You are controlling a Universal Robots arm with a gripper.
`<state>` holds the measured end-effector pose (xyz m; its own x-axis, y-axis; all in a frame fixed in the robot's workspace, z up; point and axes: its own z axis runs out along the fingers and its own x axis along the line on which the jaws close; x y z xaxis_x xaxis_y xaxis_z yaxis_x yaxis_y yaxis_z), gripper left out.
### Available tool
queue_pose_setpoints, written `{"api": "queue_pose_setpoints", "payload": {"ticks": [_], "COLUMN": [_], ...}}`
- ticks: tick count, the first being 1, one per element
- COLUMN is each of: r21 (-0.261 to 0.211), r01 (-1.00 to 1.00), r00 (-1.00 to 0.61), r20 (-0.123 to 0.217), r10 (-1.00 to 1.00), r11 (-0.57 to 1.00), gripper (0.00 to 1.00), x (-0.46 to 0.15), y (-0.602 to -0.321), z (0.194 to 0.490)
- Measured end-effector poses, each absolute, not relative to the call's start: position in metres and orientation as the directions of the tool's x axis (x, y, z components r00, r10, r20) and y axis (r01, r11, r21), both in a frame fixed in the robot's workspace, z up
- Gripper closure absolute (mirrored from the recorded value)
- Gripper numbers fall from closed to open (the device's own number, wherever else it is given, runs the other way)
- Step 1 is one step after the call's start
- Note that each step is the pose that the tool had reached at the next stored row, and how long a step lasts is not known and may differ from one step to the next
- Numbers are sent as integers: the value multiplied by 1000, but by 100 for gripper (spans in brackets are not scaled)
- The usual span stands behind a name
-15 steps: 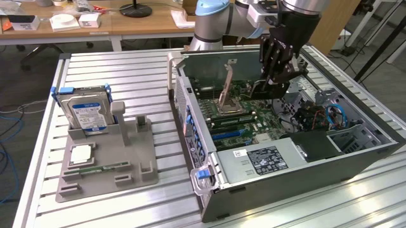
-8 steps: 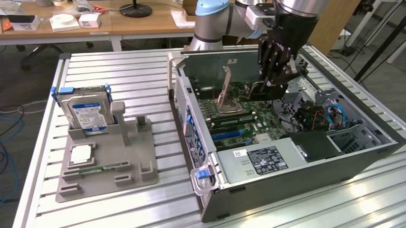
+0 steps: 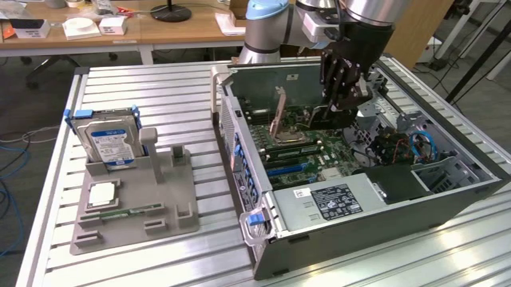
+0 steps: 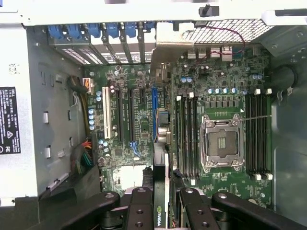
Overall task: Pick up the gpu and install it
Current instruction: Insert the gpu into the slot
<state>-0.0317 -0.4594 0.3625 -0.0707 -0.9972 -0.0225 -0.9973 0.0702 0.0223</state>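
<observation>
The gripper (image 3: 341, 98) hangs inside the open computer case (image 3: 359, 209), its 2 fingers (image 4: 140, 211) opening around the gpu (image 4: 161, 158). In the wrist view the card shows edge-on, upright above the motherboard (image 4: 129, 120), between the expansion slots and the CPU socket (image 4: 220, 143). Well apart, toward the exterior view's left, a hard drive (image 3: 112, 142) stands in a grey fixture (image 3: 172, 206) on the table (image 3: 160, 89).
</observation>
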Motion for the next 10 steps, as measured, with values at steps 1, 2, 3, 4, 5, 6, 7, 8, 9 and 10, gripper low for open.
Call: {"api": "queue_pose_setpoints", "payload": {"ticks": [1, 2, 3, 4, 5, 6, 7, 8, 9, 10], "r21": [22, 22, 22, 22, 22, 22, 22, 22, 22, 22], "r01": [-997, -997, -997, -997, -997, -997, -997, -997, -997, -997], "r00": [-71, -71, -71, -71, -71, -71, -71, -71, -70, -71], "r20": [-23, -23, -23, -23, -23, -23, -23, -23, -23, -23], "r10": [-997, -997, -997, -997, -997, -997, -997, -997, -997, -997], "r11": [70, 70, 70, 70, 70, 70, 70, 70, 70, 70], "gripper": [74, 74, 74, 74, 74, 74, 74, 74, 74, 74], "x": [-32, -33, -33, -34, -34, -35, -35, -35, -35, -35], "y": [-459, -459, -459, -459, -459, -459, -459, -459, -459, -459], "z": [362, 361, 361, 360, 359, 358, 358, 357, 356, 355]}}
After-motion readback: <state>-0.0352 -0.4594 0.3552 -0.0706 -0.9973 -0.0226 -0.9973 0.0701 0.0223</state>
